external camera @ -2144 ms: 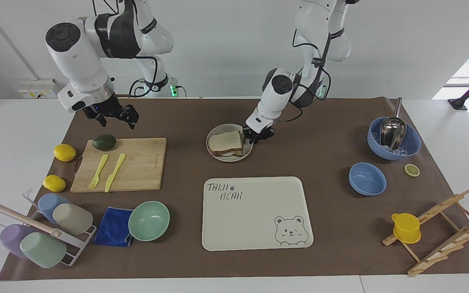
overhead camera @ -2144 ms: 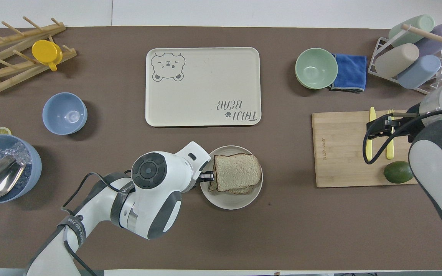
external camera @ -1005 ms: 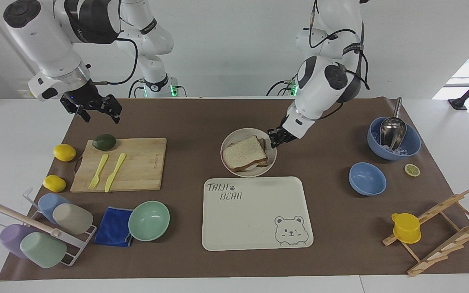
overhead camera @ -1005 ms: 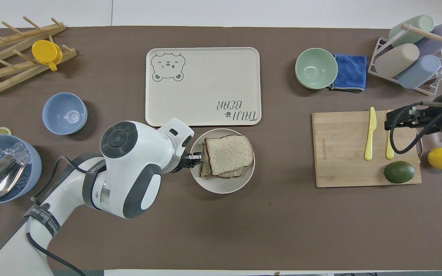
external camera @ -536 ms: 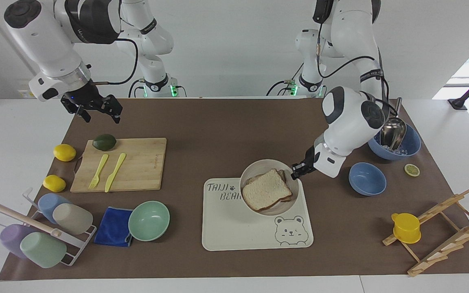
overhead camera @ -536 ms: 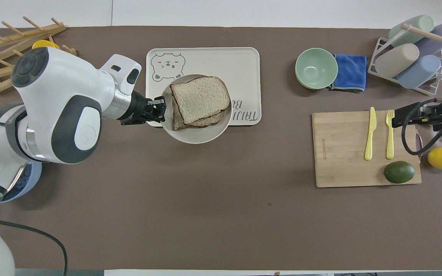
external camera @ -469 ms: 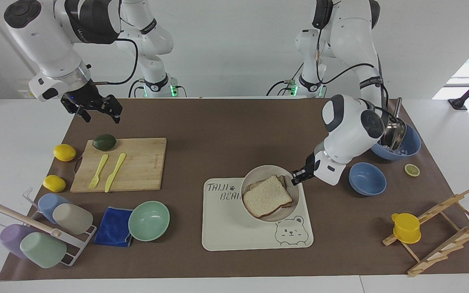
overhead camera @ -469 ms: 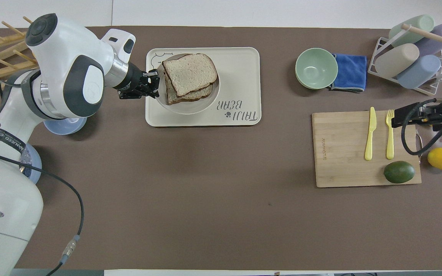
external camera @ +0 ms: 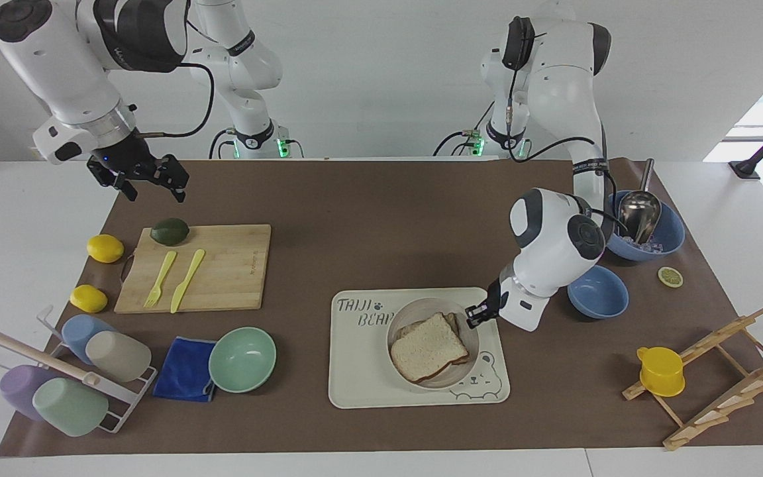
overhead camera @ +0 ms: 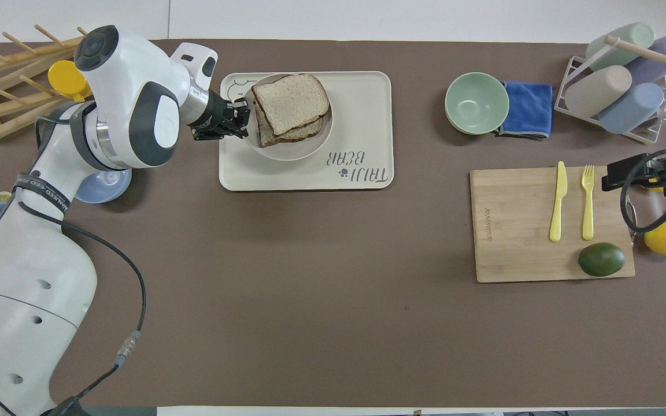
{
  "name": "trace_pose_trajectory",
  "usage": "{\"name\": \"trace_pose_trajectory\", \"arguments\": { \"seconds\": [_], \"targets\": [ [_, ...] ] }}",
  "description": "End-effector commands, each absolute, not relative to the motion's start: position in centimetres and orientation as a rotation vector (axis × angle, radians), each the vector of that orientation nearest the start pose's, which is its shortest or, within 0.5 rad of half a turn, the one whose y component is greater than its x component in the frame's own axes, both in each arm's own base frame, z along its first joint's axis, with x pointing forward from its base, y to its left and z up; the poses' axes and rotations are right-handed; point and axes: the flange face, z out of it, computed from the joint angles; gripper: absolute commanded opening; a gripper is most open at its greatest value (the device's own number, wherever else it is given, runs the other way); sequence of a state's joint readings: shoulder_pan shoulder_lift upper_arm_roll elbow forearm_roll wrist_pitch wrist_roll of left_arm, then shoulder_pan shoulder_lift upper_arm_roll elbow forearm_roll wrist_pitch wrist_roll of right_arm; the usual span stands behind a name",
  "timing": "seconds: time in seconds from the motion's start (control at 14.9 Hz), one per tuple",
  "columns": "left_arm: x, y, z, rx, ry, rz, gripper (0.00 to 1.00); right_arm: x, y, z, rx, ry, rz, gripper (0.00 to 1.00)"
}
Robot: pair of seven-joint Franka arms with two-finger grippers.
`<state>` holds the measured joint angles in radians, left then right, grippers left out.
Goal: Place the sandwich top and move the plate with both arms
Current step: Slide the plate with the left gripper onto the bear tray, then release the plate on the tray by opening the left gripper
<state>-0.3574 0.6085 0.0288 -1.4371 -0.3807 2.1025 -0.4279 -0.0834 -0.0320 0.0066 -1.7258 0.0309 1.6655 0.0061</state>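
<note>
Left gripper (external camera: pixel 476 313) pinching plate (external camera: pixel 403 317) rim over tray (external camera: pixel 355 384); right gripper (external camera: pixel 145 180) spread, empty; brown table mat (external camera: pixel 368 232).

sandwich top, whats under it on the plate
Under the sandwich top a second bread slice peeks out at its edge, both on the plate gripped by the left gripper. Any filling between them is covered.

Two claws (external camera: pixel 473 317) (external camera: pixel 138 177), one plate (external camera: pixel 403 319), one tray (external camera: pixel 361 377), three bowls (external camera: pixel 242 359) (external camera: pixel 597 291) (external camera: pixel 669 232), six cups (external camera: pixel 116 355), two lemons (external camera: pixel 105 248) (external camera: pixel 89 299), one avocado (external camera: pixel 169 231)
</note>
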Motion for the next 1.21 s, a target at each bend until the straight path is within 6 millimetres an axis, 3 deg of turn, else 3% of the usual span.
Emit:
{"name": "trace_pose_trajectory", "arguments": {
  "seconds": [0.0,0.27,0.33,0.4,0.47,0.67,0.8,1.14],
  "targets": [
    [66.6,-26.4,33.7,-3.428,-0.459,0.073,0.0,54.3,-4.3,58.0,-3.082,0.113,0.04,1.0],
    [66.0,-26.1,33.3,-3.424,-0.39,0.078,0.0,54.2,-4.3,58.0,-3.082,0.108,0.038,1.0],
    [65.7,-25.9,33.1,-3.425,-0.351,0.083,0.17,54.2,-4.1,58.1,-3.082,0.104,0.038,1.0],
    [65.5,-26.0,32.9,-3.424,-0.339,0.087,0.86,54.3,-3.9,58.1,-3.082,0.099,0.038,1.0],
    [65.4,-26.3,33.2,-3.426,-0.33,0.089,1.0,54.3,-3.9,58.1,-3.082,0.099,0.038,1.0],
    [66.0,-25.4,34.3,-3.426,-0.35,0.068,1.0,54.2,-4.1,58.1,-3.082,0.104,0.038,1.0],
    [66.4,-23.4,36.7,-3.416,-0.378,0.018,1.0,54.2,-4.1,58.1,-3.082,0.104,0.038,1.0],
    [66.1,-14.8,45.0,-3.309,-0.438,-0.041,1.0,54.3,-3.9,58.1,-3.082,0.099,0.038,1.0]
  ]
}}
